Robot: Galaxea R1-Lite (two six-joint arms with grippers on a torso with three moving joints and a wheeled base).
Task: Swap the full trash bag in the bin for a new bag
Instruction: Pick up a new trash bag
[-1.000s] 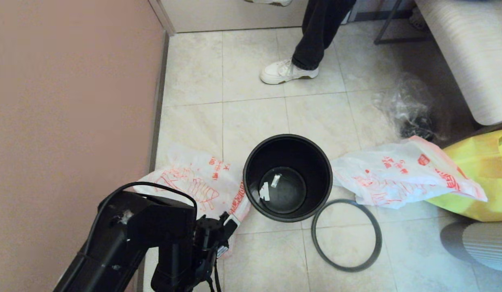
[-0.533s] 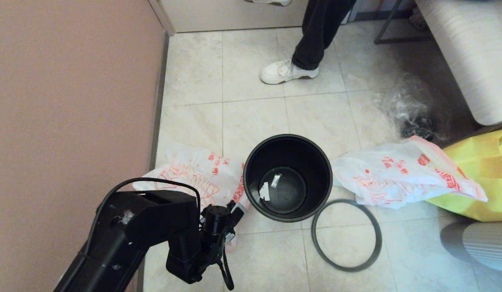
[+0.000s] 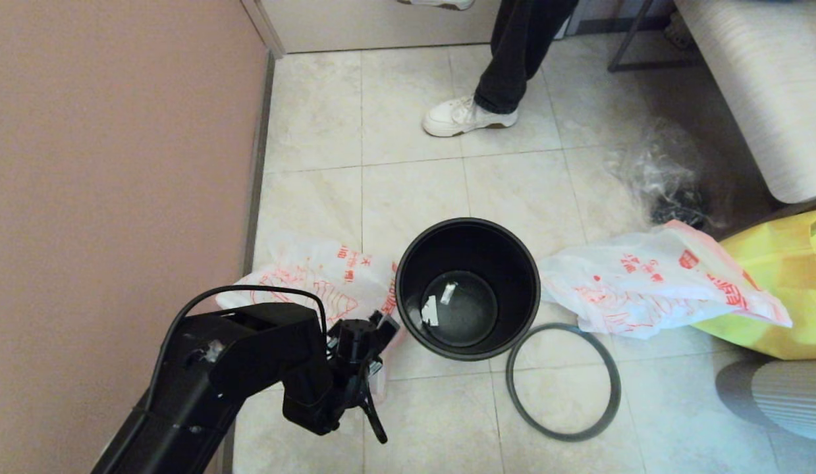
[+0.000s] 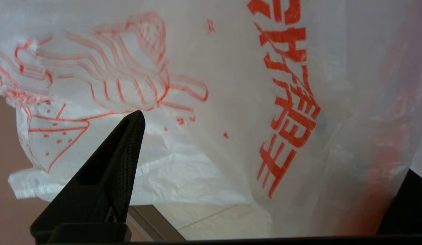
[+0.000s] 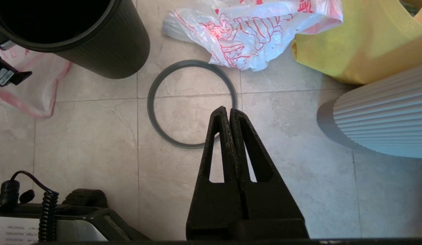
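Observation:
The bin [image 3: 467, 289] stands open on the tiled floor, with only white scraps on its bottom. Its dark ring rim [image 3: 564, 380] lies flat to its right, also seen as the ring rim [image 5: 192, 103]. The full trash bag [image 3: 315, 280], white with red print, sits between the bin and the wall; its contents do not show. My left gripper [image 3: 371, 368] is open right beside it, and the full trash bag [image 4: 231, 85] fills that wrist view with its plastic between the fingers [image 4: 129, 136]. The new bag [image 3: 645, 280] lies right of the bin. My right gripper [image 5: 228, 110] hangs shut above the floor near the ring.
A pink wall [image 3: 118, 164] runs along the left. A person's leg and white shoe [image 3: 460, 115] stand beyond the bin. A yellow fabric bag [image 3: 776, 289] lies under the new bag's far end, with a clear plastic bag [image 3: 664, 174] and pale ribbed furniture [image 3: 783, 395] around it.
My left wrist has swung forward and to the right, closer to the bin's side. The bag beside it has sagged slightly. The jaws stayed open.

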